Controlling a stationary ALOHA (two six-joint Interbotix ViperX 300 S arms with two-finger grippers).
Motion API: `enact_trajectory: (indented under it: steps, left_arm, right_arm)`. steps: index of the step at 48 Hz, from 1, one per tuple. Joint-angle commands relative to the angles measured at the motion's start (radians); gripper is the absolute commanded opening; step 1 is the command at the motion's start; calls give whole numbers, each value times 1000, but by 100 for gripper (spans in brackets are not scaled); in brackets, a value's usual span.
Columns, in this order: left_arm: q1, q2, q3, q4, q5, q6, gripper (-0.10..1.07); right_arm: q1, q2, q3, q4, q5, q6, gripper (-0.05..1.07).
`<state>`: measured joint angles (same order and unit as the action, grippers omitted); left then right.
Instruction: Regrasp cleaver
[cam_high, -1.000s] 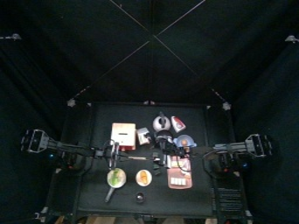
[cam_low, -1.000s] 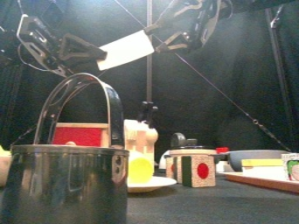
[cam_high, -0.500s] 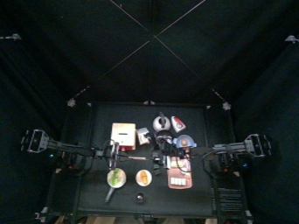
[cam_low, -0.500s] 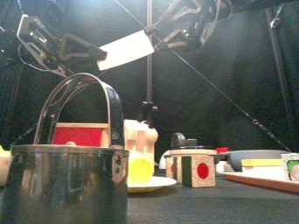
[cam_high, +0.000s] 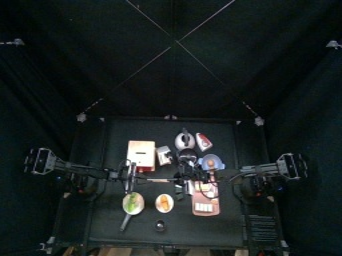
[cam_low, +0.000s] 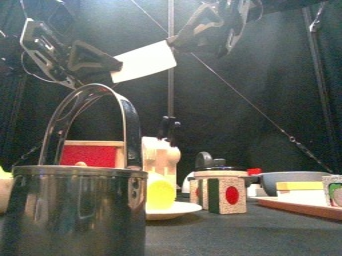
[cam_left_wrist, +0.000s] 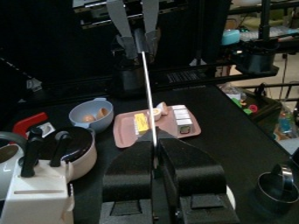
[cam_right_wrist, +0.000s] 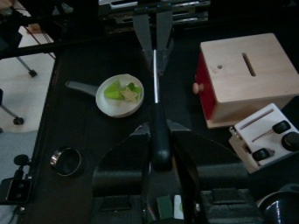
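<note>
The cleaver (cam_low: 144, 61) hangs high above the table, its pale blade tilted up toward the right in the front view. My left gripper (cam_low: 91, 62) is shut on its left end, and my right gripper (cam_low: 198, 27) is closed on its right end. In the left wrist view the cleaver (cam_left_wrist: 145, 92) shows edge-on as a thin line running from my own jaws to the right gripper (cam_left_wrist: 136, 45) at its far end. The right wrist view gives the same thin line of the cleaver (cam_right_wrist: 156, 83), reaching to the left gripper (cam_right_wrist: 153, 39).
Below stand a steel pot with a bail handle (cam_low: 87, 200), a plate with yellow food (cam_low: 163, 208), a frying pan of greens (cam_right_wrist: 121, 92), a red-fronted wooden box (cam_right_wrist: 246, 74), a blue bowl (cam_left_wrist: 91, 112), a pink tray (cam_left_wrist: 158, 124) and a white appliance (cam_left_wrist: 35, 171).
The right gripper's jaws have closed in from wide open onto the cleaver's right end. The cleaver and the left gripper have hardly moved.
</note>
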<state>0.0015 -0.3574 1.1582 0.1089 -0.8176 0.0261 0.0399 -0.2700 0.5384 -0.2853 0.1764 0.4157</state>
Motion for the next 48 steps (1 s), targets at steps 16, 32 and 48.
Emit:
enact_trajectory:
  steps: [16, 32, 48]
  left_arm:
    - [-28, 5, -23, -66, -5, -28, 40]
    - [-153, 78, -40, -279, -5, -32, 40]
    - [-176, 183, -87, -285, -5, -9, 40]
  right_arm:
    - [5, 12, 38, 66, -3, 3, 33]
    - [21, 83, 44, 64, -35, -2, 32]
    - [63, 100, 64, 64, -35, 2, 32]
